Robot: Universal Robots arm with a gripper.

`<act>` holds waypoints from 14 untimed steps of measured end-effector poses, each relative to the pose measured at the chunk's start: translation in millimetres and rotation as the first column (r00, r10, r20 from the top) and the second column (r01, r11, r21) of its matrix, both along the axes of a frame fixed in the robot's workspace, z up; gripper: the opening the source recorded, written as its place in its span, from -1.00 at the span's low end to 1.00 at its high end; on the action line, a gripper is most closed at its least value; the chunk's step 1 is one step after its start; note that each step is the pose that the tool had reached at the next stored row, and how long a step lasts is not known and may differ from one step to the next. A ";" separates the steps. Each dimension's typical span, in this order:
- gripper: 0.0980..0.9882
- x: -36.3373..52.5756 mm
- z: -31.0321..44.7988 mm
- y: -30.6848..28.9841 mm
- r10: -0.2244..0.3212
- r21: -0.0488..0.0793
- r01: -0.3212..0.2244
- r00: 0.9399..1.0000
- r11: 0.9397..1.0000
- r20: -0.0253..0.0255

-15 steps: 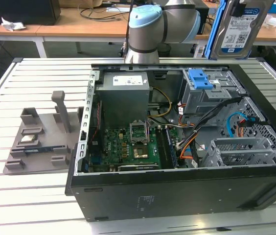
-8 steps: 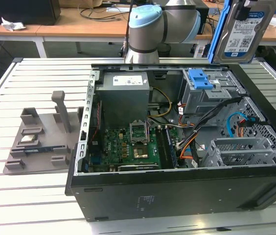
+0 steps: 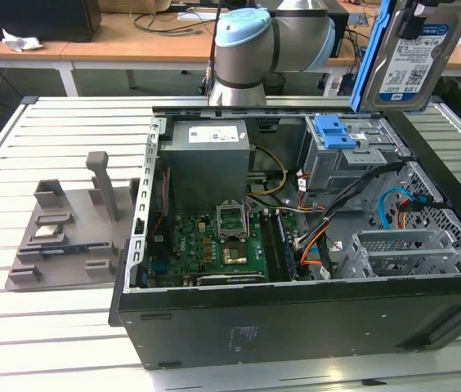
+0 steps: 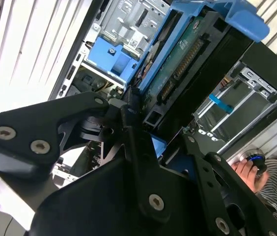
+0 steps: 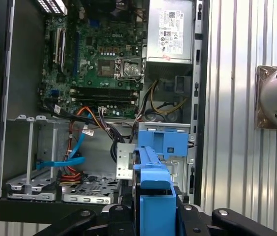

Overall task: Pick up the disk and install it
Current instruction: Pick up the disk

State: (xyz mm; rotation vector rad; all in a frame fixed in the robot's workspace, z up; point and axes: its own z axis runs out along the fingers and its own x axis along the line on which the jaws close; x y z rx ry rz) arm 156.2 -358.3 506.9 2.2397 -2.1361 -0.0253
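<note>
A white slatted table (image 3: 67, 327) is seen in the exterior view, and most of its middle is taken up by an open black computer case (image 3: 296, 327) laid on its side. The robot arm (image 3: 271, 41) is mounted at twelve o'clock from the case, just behind its rear wall. Inside the case, a grey power supply (image 3: 206, 155) is set at eleven o'clock, with the green motherboard (image 3: 214, 245) directly below it toward seven o'clock. A grey metal drive cage (image 3: 361, 159) is fitted at one o'clock, and a second metal bay (image 3: 410, 253) is found at four o'clock. A grey fixture plate (image 3: 51, 253) is laid on the table at nine o'clock from the case, close beside it.

The disk (image 3: 414, 65) is held upright in the air at one o'clock, above the drive cage and clear of it. In the first wrist view the gripper (image 5: 154, 204) is seen clamped on the disk (image 5: 153, 167), whose blue carrier is presented edge-on between the black fingers.

A blue latch (image 3: 334, 131) is seated on top of the drive cage. A small square chip (image 3: 48, 231) is rested on the fixture plate. In the second wrist view a person's hand (image 4: 246, 172) is shown beside the case.
</note>
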 end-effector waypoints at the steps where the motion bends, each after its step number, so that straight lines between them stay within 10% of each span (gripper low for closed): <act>1: -0.39 0.0 0.0 -2.8 0.000 0.000 0.000 1.000 1.000 0.000; 14: -0.39 0.0 0.0 -22.5 0.000 -0.003 0.000 1.000 1.000 0.000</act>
